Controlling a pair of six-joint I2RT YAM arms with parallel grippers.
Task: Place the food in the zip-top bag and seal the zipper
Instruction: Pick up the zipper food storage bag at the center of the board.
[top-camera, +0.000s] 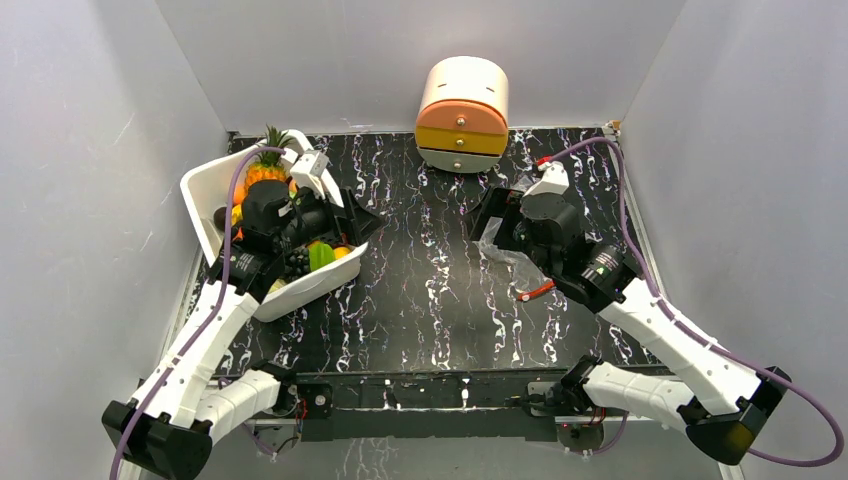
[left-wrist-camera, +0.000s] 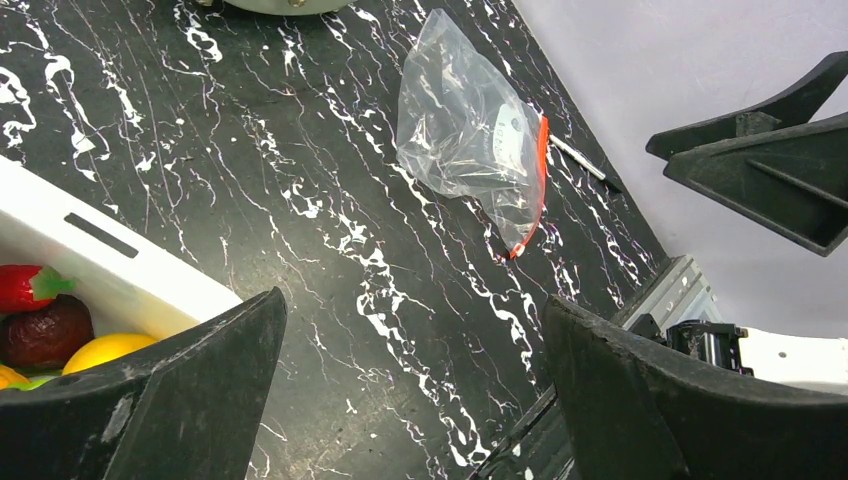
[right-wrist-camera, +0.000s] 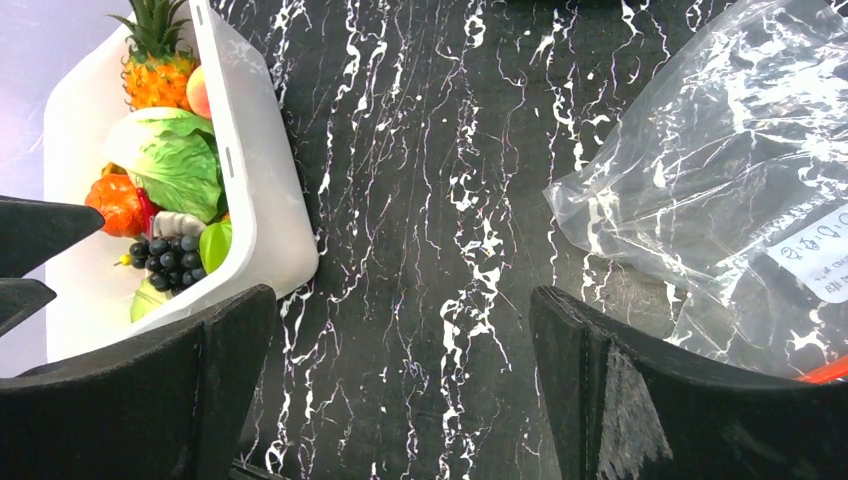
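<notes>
The clear zip-top bag (top-camera: 512, 258) lies flat and empty on the black marble table, its red-orange zipper (top-camera: 538, 291) at the near end. It also shows in the left wrist view (left-wrist-camera: 465, 130) and the right wrist view (right-wrist-camera: 730, 170). The food sits in a white tub (top-camera: 200, 205): a pale green cabbage (right-wrist-camera: 175, 155), an orange-red fruit (right-wrist-camera: 115, 203) and a slim red chilli (right-wrist-camera: 147, 212). My left gripper (top-camera: 345, 215) is open and empty at the tub's right edge. My right gripper (top-camera: 490, 215) is open and empty, just left of the bag's far end.
The tub (right-wrist-camera: 250, 180) also holds a pineapple (right-wrist-camera: 155, 60), dark grapes (right-wrist-camera: 170, 258) and a strawberry (left-wrist-camera: 25, 285). A round pink, orange and yellow drawer box (top-camera: 462, 113) stands at the back. Grey walls close in three sides.
</notes>
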